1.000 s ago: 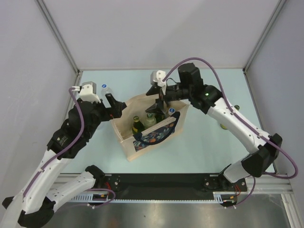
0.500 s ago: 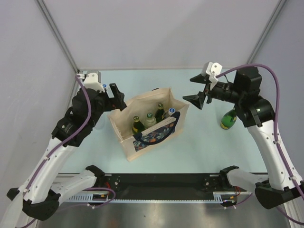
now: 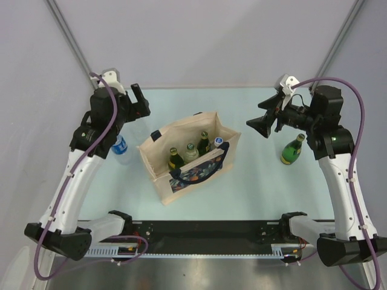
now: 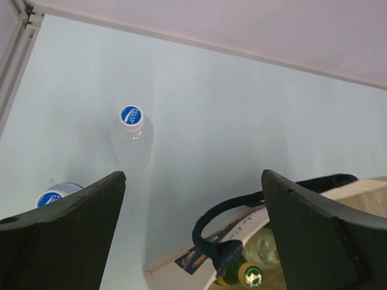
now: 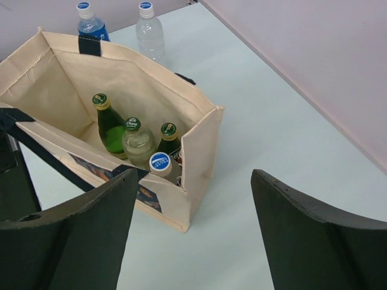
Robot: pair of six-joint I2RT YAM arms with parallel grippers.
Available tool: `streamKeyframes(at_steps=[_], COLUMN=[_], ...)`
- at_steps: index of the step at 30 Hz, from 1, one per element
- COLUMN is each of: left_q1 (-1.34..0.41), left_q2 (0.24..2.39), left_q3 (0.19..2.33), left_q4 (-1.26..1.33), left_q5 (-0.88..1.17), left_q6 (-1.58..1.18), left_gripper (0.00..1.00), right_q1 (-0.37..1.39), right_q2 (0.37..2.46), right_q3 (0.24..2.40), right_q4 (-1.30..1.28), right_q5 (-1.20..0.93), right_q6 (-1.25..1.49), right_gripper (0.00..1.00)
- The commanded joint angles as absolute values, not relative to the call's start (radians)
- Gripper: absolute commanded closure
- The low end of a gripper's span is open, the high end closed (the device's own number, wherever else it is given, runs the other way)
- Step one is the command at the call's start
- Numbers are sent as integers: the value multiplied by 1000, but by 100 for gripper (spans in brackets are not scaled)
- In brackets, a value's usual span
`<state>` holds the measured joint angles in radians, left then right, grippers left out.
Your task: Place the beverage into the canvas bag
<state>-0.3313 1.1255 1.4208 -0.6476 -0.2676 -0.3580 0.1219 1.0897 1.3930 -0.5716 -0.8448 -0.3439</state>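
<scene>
Left gripper [image 4: 193, 178]: jaws apart, empty.
Right gripper [image 5: 195, 175]: jaws apart, empty.
Beige canvas bag, navy handles [image 5: 198, 151]: upright, holds four bottles [image 5: 138, 140].
Green glass bottle [image 3: 292, 150]: upright, well right of bag.

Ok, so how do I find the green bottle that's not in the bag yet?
Find the canvas bag mid-table. On the right arm's side of it, one green bottle stands alone. The other green bottles sit inside the bag, and the loose bottles on its other side are clear.
</scene>
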Motion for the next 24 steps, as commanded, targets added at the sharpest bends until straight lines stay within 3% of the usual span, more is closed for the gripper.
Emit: streamKeyframes(at_steps=[1,13,24], left_q1=[-253,-170,-115], left_q2=[1186,1545,1670], left_q3=[1466,1681,1695], left_q4=[-670,-787,-805], left_q5=[-210,-242,-264], left_q6=[-377,-361,-327], left_gripper=[0,1,19], right_q1=[98,97,97], right_q2=[1097,1166,1201], right_q3=[1391,1388,1396], right_q4=[-580,-614,-601], right_q5=[-922,-930,-923], right_q6=[-308,-331,-325], right_gripper=[19,19,19])
